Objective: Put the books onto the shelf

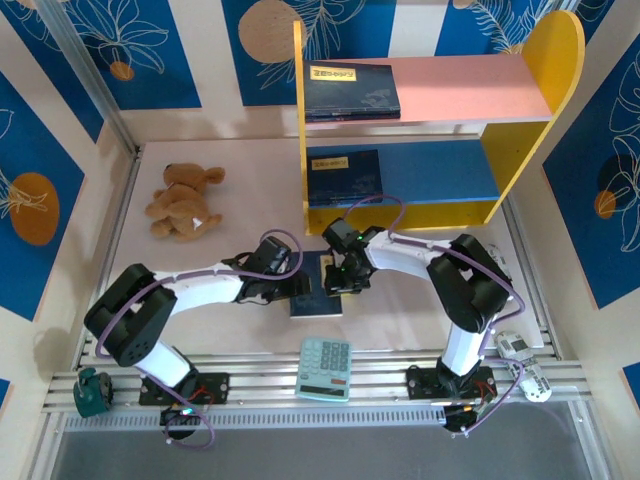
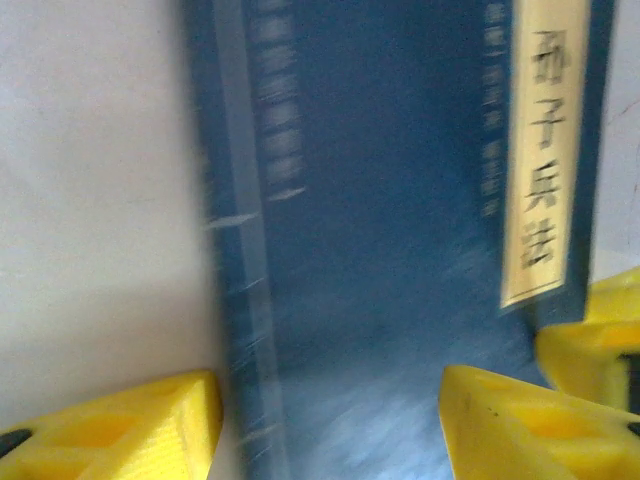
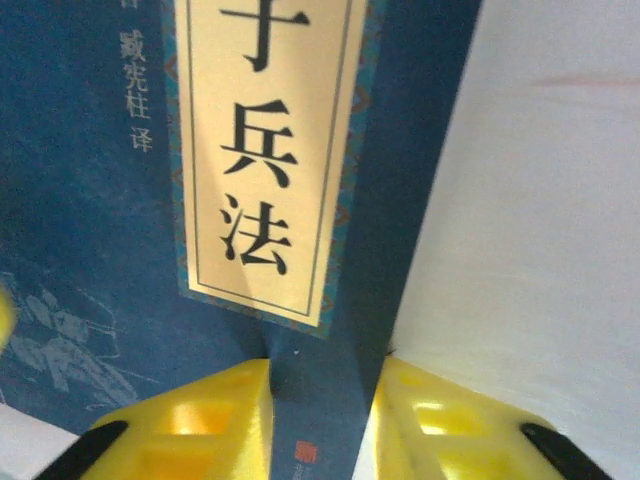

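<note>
1. Centrally, a loose book is seen flat on the table, in front of the shelf; its cover is dark navy, with a cream-yellow label printed in black characters.
2. An upper book is laid on the pink top board, a lower book on the blue lower board.
3. The left gripper is spread wide across one edge of the loose book.
4. The right gripper is set narrow astride the opposite edge; whether that edge is pinched cannot be told.
</note>
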